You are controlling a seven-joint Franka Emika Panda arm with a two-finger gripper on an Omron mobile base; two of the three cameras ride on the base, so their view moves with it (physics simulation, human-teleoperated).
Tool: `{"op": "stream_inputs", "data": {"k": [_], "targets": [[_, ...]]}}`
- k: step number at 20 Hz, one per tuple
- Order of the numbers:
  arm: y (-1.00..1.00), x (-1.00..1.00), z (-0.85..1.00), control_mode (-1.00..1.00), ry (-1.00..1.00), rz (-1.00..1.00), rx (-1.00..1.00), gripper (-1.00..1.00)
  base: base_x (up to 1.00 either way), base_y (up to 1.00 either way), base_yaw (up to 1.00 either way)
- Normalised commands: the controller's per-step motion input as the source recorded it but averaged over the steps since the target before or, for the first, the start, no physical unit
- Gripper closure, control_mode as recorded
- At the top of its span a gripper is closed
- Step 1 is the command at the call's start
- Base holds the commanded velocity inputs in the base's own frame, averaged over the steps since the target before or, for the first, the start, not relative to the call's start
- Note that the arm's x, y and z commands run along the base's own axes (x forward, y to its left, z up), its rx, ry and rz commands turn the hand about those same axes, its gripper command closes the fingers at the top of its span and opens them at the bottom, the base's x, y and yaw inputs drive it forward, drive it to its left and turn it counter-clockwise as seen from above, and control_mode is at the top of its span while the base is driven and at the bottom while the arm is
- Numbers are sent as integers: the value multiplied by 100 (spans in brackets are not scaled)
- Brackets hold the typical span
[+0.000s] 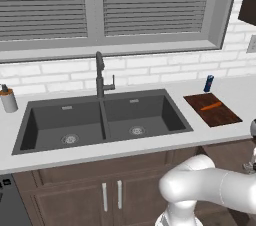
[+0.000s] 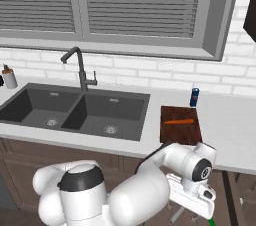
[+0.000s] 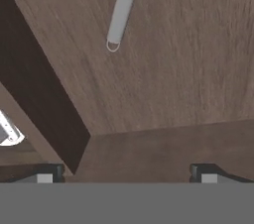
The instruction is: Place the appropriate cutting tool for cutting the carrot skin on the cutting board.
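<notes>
Gripper (image 3: pixel 127 173), fingers spread apart and empty, faces down into an open wooden drawer; grey handle (image 3: pixel 121 12) lies ahead; no writing legible.

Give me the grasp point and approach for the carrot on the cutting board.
Take the carrot at mid-length, coming straight down from above and closing across its thin width. It lies flat on the cutting board, so a side approach probably can't get under it, and gripping the middle should keep the thin stick balanced. The blue can stands behind the board.
</notes>
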Motion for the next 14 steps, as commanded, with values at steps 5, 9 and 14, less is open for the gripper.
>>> {"op": "stream_inputs", "data": {"k": [5,9,14], "targets": [[0,4,-14,-100,0,-4,-3,-100,0,0,0],[0,11,-3,-100,1,-2,-2,-100,0,0,0],[0,11,-18,-100,0,-4,-3,-100,0,0,0]]}}
